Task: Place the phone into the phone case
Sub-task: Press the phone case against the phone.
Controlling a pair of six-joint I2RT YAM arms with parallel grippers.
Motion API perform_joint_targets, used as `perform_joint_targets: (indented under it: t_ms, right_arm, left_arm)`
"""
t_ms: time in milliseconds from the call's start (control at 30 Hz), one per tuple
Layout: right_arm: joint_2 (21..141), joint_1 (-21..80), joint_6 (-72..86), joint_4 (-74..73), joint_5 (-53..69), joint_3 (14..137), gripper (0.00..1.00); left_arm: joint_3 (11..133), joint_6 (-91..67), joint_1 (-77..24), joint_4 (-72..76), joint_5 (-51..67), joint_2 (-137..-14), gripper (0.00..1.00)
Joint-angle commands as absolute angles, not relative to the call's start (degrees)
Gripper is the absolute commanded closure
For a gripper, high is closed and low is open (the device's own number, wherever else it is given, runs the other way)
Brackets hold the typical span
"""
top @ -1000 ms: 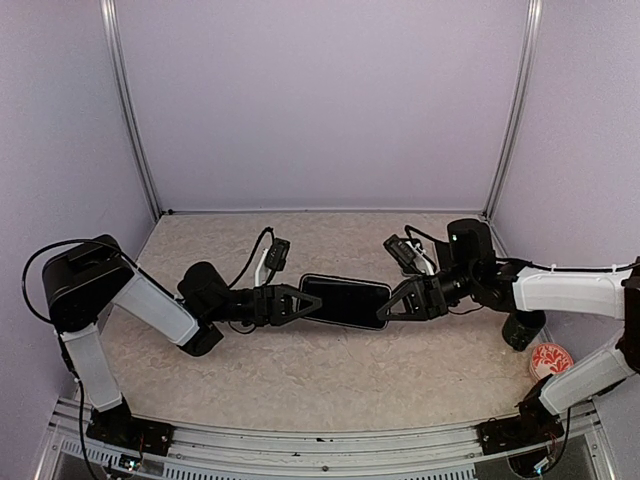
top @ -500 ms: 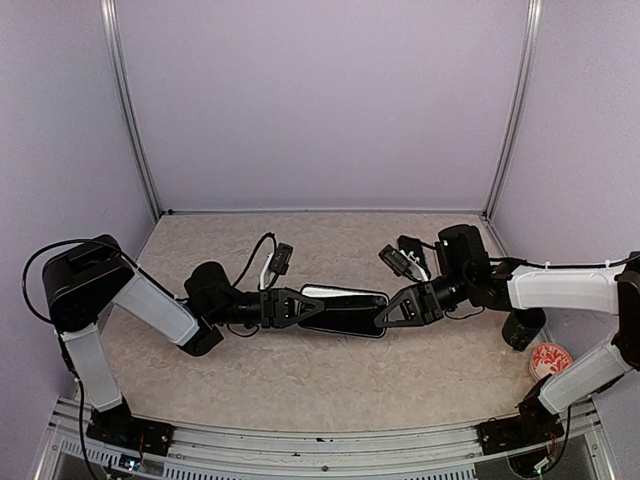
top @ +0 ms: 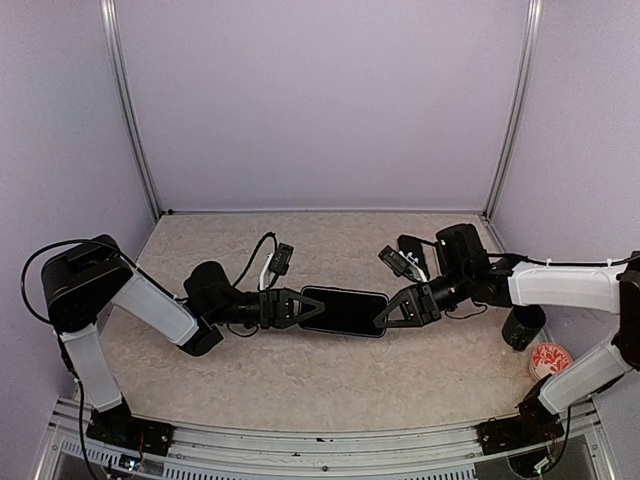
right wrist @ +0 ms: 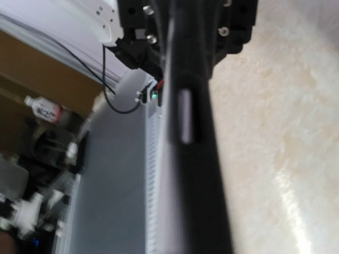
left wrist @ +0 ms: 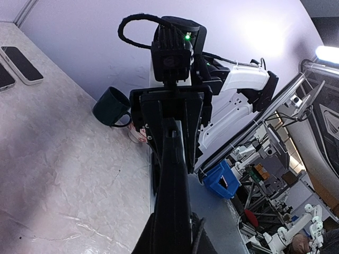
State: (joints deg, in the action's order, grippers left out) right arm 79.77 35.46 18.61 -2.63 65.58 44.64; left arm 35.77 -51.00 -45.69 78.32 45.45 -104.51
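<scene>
Both ends of the black phone (top: 347, 311) vanish inside the clenched left gripper (top: 320, 307) and the partly open right gripper (top: 378, 318), over a mottled beige table (top: 300, 390) between lilac walls (top: 320, 100)

A dark green mug (left wrist: 111, 107) sits on the pale marbled table (left wrist: 53, 174), left of centre in the left wrist view; two flat dark slabs (left wrist: 21, 64) lie at upper left; a blue bin (left wrist: 222, 180) shows lower right; a round red-patterned thing (top: 549, 360) lies at the top view's right edge.
</scene>
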Motion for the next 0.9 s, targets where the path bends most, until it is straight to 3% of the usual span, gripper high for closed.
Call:
perform_joint_targets:
  t_ms: [0, 600, 700, 800, 867]
  right_arm:
    - [77.96, 35.7, 18.35, -1.54, 69.42, 47.54, 0.65]
    - [79.2, 33.3, 17.18, -8.32, 60.37, 51.51, 0.66]
    - [79.82, 33.29, 16.73, -8.96, 59.92, 51.77, 0.76]
    - [80.15, 33.29, 15.81, -9.72, 58.6, 51.76, 1.0]
    - [79.72, 33.3, 15.17, -10.09, 56.69, 51.61, 1.0]
  left_arm:
    - [35.59, -48.82, -45.53, 76.39, 42.86, -103.31, 0.95]
    - [35.76, -48.42, -45.7, 74.69, 42.28, -103.35, 0.96]
    - [35.78, -48.43, -45.79, 74.55, 42.21, -103.27, 0.96]
    - [35.86, -48.51, -45.79, 74.53, 42.05, -103.43, 0.96]
    - [35.79, -48.44, -45.81, 74.38, 41.89, -103.61, 0.96]
